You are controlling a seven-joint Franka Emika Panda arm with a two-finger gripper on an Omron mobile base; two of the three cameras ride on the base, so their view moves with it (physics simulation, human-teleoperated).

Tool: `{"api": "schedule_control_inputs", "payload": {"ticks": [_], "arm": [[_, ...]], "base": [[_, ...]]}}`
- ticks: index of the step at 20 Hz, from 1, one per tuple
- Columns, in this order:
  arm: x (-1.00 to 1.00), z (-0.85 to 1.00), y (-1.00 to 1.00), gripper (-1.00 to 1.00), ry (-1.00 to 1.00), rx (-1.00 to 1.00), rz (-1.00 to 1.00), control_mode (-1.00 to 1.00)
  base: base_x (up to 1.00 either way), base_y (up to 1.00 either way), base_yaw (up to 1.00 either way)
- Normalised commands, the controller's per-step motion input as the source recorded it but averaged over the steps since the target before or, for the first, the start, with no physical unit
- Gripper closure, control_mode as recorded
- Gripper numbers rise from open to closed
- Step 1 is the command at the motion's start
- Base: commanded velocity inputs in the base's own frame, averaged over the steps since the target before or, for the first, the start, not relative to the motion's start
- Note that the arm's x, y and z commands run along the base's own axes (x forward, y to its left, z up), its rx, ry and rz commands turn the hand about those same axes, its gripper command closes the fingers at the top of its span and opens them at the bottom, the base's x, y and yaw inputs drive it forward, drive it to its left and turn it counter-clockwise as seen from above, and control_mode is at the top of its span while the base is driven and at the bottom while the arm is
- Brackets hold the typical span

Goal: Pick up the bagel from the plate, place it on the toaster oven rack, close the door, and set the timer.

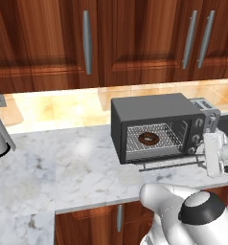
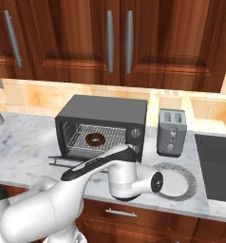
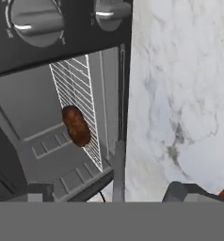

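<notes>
The dark brown bagel (image 1: 148,139) lies on the silver wire toaster oven rack (image 1: 169,134) inside the dark grey oven. From the right I see the same bagel (image 2: 94,139) on the rack (image 2: 110,135). The door (image 1: 169,164) hangs open, folded down flat over the counter. My gripper (image 1: 207,158) hovers at the door's right end, open and empty. In the hand view the bagel (image 3: 76,125) rests against the rack (image 3: 76,84), and the door's handle bar (image 3: 119,164) runs up between my gripper's (image 3: 109,194) fingertips. The pale plate (image 2: 183,186) sits bare, right of the oven.
A silver slot toaster (image 2: 172,130) stands right of the oven, with a dark sink (image 2: 218,166) beyond it. Two oven knobs (image 3: 36,21) face the hand camera. Wooden cabinets hang above. Marble counter (image 1: 63,167) stretches left of the oven.
</notes>
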Motion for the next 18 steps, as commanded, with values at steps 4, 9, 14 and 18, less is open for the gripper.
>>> {"api": "schedule_control_inputs", "payload": {"ticks": [4, 9, 14, 18], "arm": [[0.73, 0.34, 0.42, -1.00, -0.08, 0.00, -0.17, -1.00], [0.62, 0.00, 0.51, -1.00, -0.01, 0.00, -0.16, -1.00], [0.42, 0.00, 0.38, -1.00, -0.03, 0.00, -0.13, -1.00], [0.68, 0.01, 0.39, -1.00, -0.04, 0.00, -0.12, -1.00]], "base": [[0.00, 0.00, 0.00], [0.00, 0.00, 0.00], [0.00, 0.00, 0.00], [0.00, 0.00, 0.00]]}}
